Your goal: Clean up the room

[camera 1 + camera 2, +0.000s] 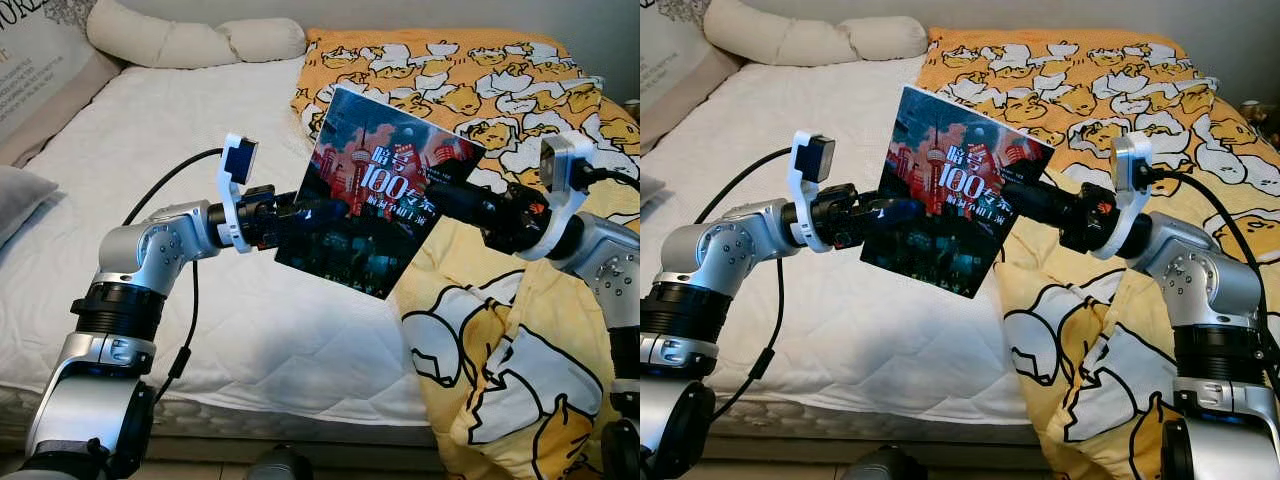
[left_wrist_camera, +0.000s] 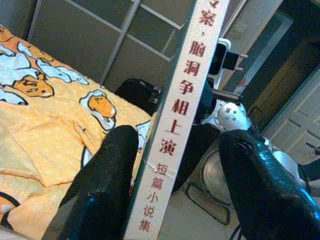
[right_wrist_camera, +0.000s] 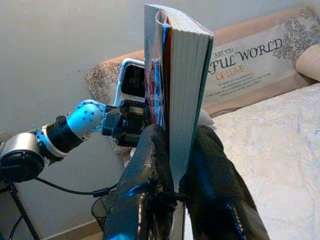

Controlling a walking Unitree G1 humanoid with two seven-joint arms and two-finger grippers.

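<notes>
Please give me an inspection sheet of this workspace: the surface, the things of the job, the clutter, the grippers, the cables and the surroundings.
Surface: bed with a white quilted cover.
Job's things: book with a dark cover, held in the air above the bed, tilted, between both grippers.
Clutter: yellow duvet with a cartoon print, rumpled and hanging over the bed's edge.
Grippers: left gripper open, one finger on each side of the book's spine; right gripper shut on the book's opposite edge.
Cables: black cable looping from the left arm over the bed.
Surroundings: long white pillow at the head of the bed; printed cushion beside it.
</notes>
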